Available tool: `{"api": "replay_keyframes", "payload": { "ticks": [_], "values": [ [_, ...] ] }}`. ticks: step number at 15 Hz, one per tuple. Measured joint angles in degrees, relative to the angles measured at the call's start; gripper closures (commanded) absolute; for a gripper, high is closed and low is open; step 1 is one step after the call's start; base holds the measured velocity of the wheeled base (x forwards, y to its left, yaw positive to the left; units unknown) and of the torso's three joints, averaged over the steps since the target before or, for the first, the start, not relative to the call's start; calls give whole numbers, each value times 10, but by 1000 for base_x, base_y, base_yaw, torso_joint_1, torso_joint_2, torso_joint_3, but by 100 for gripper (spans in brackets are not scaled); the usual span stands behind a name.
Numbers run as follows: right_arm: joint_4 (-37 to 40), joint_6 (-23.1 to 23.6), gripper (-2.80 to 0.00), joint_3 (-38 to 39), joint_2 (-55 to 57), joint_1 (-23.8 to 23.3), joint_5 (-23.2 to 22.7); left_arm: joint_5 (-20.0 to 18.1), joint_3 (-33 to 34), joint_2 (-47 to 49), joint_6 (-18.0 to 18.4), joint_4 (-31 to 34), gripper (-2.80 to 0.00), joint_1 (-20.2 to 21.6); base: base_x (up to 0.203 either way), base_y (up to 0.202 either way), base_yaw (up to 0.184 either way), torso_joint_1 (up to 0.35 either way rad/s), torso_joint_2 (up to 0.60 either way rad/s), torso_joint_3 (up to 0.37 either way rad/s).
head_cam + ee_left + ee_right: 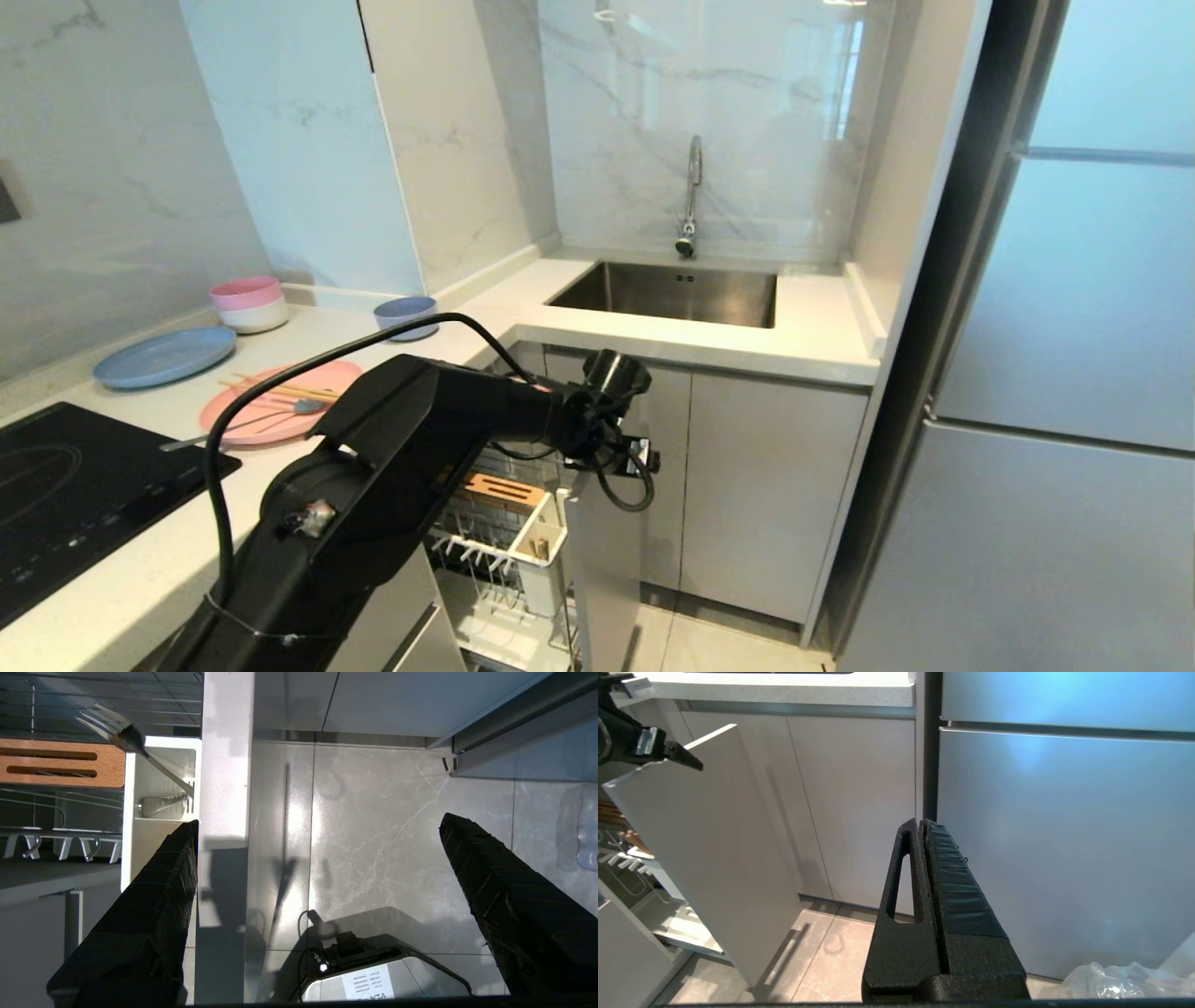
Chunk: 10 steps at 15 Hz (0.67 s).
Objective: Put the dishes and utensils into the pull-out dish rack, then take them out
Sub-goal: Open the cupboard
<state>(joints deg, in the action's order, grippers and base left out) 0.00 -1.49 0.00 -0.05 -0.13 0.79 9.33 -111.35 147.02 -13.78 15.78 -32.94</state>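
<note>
My left gripper (318, 819) hangs pointing down over the top edge of the pale cabinet front (607, 560), jaws as wide as they go and holding nothing. In the head view the pull-out dish rack (485, 551) sits just beside my hand at about 8 o'clock, and its white utensil cup (135, 765) is the nearest part of it.

The fork (126, 737) stands in that cup, handle down, tines up and clear of the rim. Its long axis leans away from the cabinet front, toward the wooden strip (60, 763).

What is left to load lies on the counter (597, 327), well apart from my hand. The pink plate (252, 425) is at about 9 o'clock and the blue bowl (406, 315) at about 10 o'clock. The chopsticks (280, 387) lie flat across the plate, long axis running roughly 9 to 3. I judge the cabinet front comes next, to be pulled further out with one finger behind it.

My left arm is the nearer one. My right gripper (920, 826) is pressed shut and empty, parked low facing the fridge (1064, 835)
</note>
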Motion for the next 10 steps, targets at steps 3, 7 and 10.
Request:
{"api": "replay_keyframes", "payload": {
  "ticks": [3, 7, 10],
  "values": [
    [0, 0, 0, 0, 0, 0, 0, -3, 0, 3, 0, -3, -280, -14, 0, 0, 0, 0, 0, 0],
    [0, 0, 0, 0, 0, 0, 0, -4, 0, 8, 0, -8, -280, -31, 0, 0, 0, 0, 0, 0],
    [0, 0, 0, 0, 0, 0, 0, -3, 0, 10, 0, -9, -280, -44, 0, 0, 0, 0, 0, 0]
  ]
}}
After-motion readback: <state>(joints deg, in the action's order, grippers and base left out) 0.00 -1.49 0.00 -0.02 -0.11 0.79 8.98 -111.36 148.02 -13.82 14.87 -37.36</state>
